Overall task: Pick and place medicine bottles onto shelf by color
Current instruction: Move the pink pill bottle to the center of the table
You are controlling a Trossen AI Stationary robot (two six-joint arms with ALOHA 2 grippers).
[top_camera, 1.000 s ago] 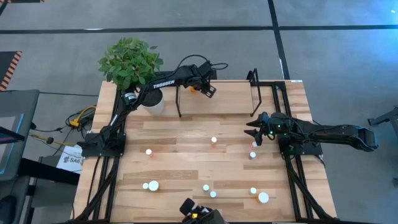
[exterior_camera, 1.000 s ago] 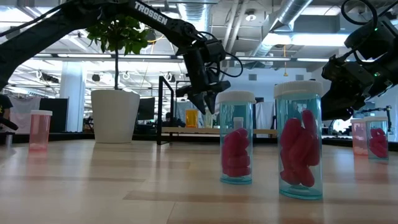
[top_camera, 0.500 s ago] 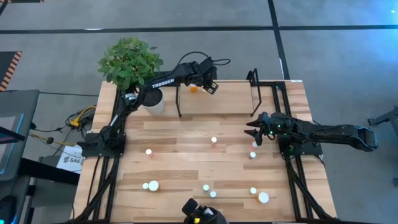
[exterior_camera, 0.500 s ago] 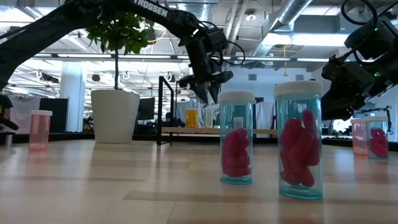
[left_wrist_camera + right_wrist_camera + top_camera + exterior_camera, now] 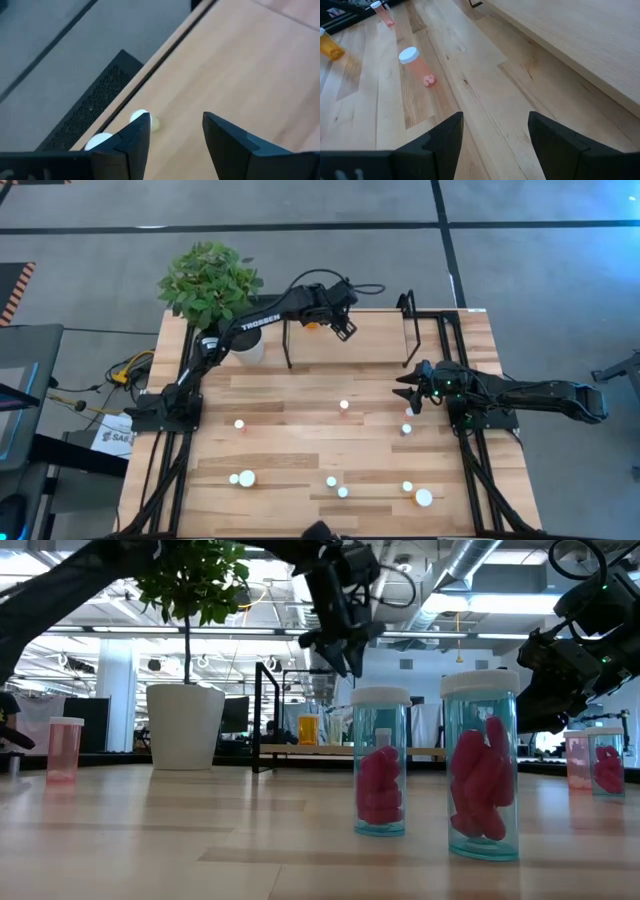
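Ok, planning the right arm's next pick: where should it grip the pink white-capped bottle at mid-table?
Pinch the pink cylindrical plastic bottle around its body just below the white cap, probably coming in level from the open right pincer's side; it stands upright with nothing touching it.

Readable text: one brand word only.
The left arm [image 5: 262,322] carries the white word "TROSSEN" along its dark link, seen in the high view.

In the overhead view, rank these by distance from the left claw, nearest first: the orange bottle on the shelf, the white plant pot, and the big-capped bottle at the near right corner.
Left claw hangs open over the shelf.
1. Orange bottle, on the shelf right beside it.
2. White plant pot, at the far left corner.
3. Big-capped bottle, across the table at the near right.
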